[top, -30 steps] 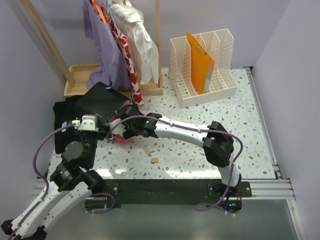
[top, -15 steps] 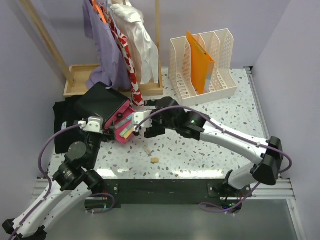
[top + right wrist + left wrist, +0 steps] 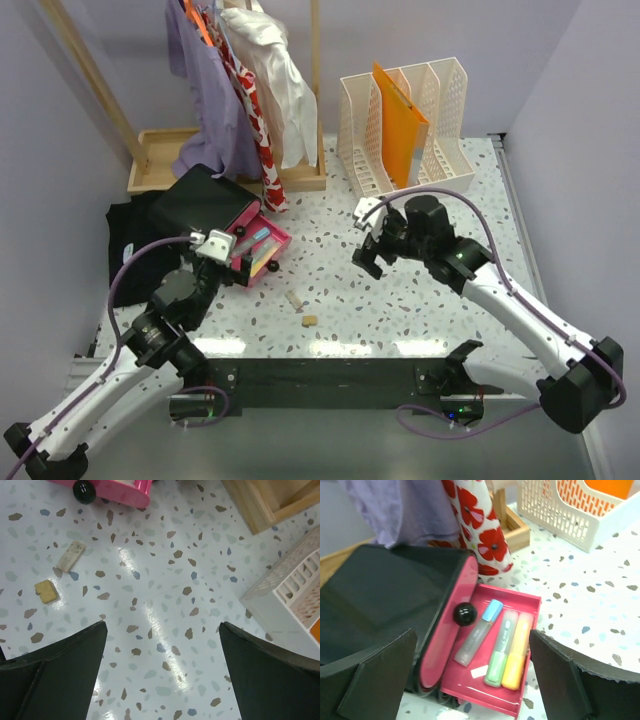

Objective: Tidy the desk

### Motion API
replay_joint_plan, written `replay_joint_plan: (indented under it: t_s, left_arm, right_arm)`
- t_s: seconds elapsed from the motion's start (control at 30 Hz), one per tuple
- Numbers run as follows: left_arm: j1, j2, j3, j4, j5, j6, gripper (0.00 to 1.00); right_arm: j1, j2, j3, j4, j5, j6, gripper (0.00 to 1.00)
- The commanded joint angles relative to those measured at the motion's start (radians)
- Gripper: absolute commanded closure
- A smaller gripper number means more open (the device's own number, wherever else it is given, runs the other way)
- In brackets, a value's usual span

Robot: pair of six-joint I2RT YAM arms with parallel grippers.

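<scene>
The desk [image 3: 430,290] is white speckled terrazzo. On its left stands a black box [image 3: 200,205] with its pink drawer [image 3: 281,237] pulled out. In the left wrist view the drawer [image 3: 510,591] holds a blue-capped highlighter [image 3: 479,632], a green one [image 3: 501,650] and a yellow one [image 3: 516,652], beside a black knob [image 3: 465,614]. My left gripper [image 3: 235,258] hangs open well above the drawer [image 3: 474,631], holding nothing. My right gripper [image 3: 368,245] is open and empty over bare desk [image 3: 162,624], right of the drawer.
A small white piece [image 3: 293,299] and a tan piece [image 3: 310,321] lie loose in front of the drawer. A white file rack [image 3: 440,175] with an orange folder [image 3: 400,120] stands at the back. Hanging clothes [image 3: 240,90], a wooden tray [image 3: 160,155] and black cloth [image 3: 125,240] fill the left.
My right arm has drawn back from the drawer to the right, and its jaws have widened. The left gripper has shifted slightly right over the drawer. The drawer now shows fully.
</scene>
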Motion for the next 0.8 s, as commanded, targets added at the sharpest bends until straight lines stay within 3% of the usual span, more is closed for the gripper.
replay_joint_plan:
  t_s: [0.0, 0.3, 0.47, 0.77]
  left_arm:
    - [0.000, 0.062, 0.039, 0.022, 0.058, -0.057, 0.00]
    - [0.000, 0.174, 0.080, 0.007, 0.182, -0.125, 0.00]
    - [0.000, 0.254, 0.143, -0.066, 0.236, -0.226, 0.00]
    - [-0.001, 0.346, 0.189, -0.122, 0.473, -0.379, 0.00]
  right_arm:
    - [-0.164, -0.085, -0.141, 0.181, -0.251, 0.218, 0.01]
    - [-0.315, -0.217, -0.238, 0.214, -0.296, 0.183, 0.01]
    - [-0.317, -0.215, -0.244, 0.200, -0.334, 0.145, 0.01]
    - [-0.318, -0.226, -0.251, 0.195, -0.339, 0.123, 0.01]
